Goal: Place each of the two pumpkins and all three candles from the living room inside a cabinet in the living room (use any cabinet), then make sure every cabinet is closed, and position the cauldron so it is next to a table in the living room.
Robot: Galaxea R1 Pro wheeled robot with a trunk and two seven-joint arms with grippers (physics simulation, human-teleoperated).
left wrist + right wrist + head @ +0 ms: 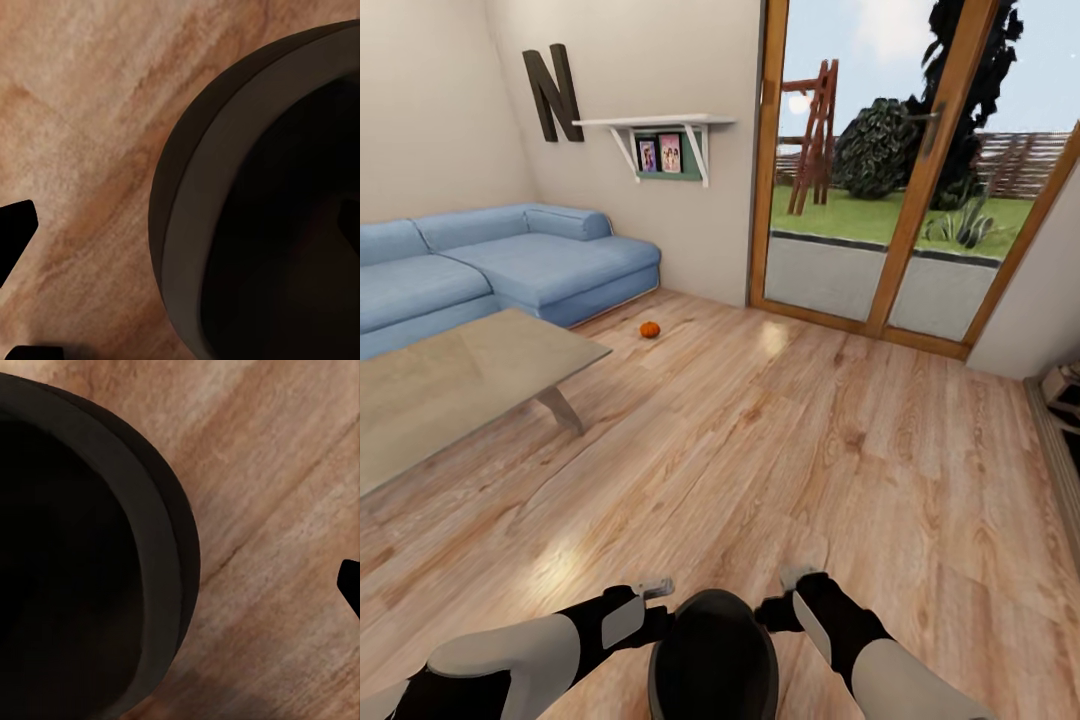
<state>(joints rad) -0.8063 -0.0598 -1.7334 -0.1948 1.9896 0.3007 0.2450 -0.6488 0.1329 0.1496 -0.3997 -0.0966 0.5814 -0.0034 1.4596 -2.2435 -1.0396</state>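
The black cauldron stands in front of me between both arms, mouth up, on the wood floor. My left gripper is at its left side and is open: in the left wrist view one finger is outside the rim and the other is inside the cauldron. My right gripper is at its right side, also open, with one finger outside the cauldron. One orange pumpkin lies on the floor by the sofa. The grey table stands at left. The candles are out of view.
A blue corner sofa runs along the left wall behind the table. Wood-framed glass doors fill the far wall. A piece of dark furniture is cut off at the right edge. Open wood floor lies ahead.
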